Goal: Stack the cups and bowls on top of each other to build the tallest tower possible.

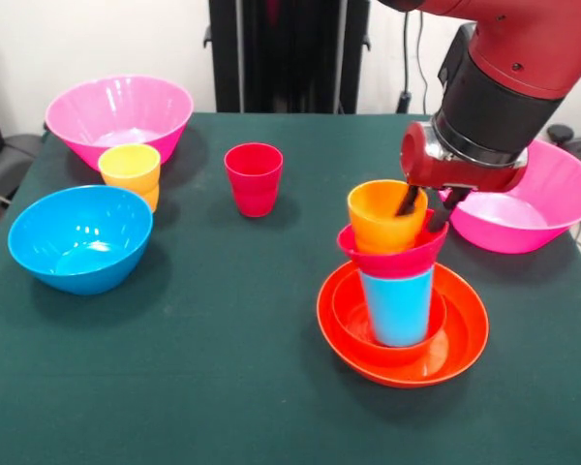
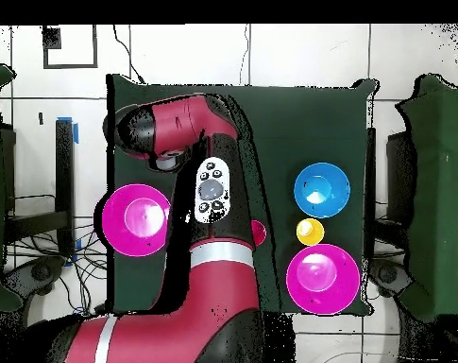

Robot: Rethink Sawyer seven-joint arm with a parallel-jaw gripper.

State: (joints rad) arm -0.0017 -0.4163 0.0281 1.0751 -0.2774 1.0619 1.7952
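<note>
In the front view a tower stands at the right. A wide shallow orange bowl holds a small orange bowl. On that stands a blue cup, then a small crimson bowl, then an orange cup on top. My gripper reaches down into the orange cup's mouth at its far right rim; its grip is hidden. A red cup and a yellow cup stand apart on the table. In the overhead view the arm hides the tower.
A blue bowl sits front left. One pink bowl is behind it. The other pink bowl lies right of the tower, behind my arm. The table has a dark green cloth.
</note>
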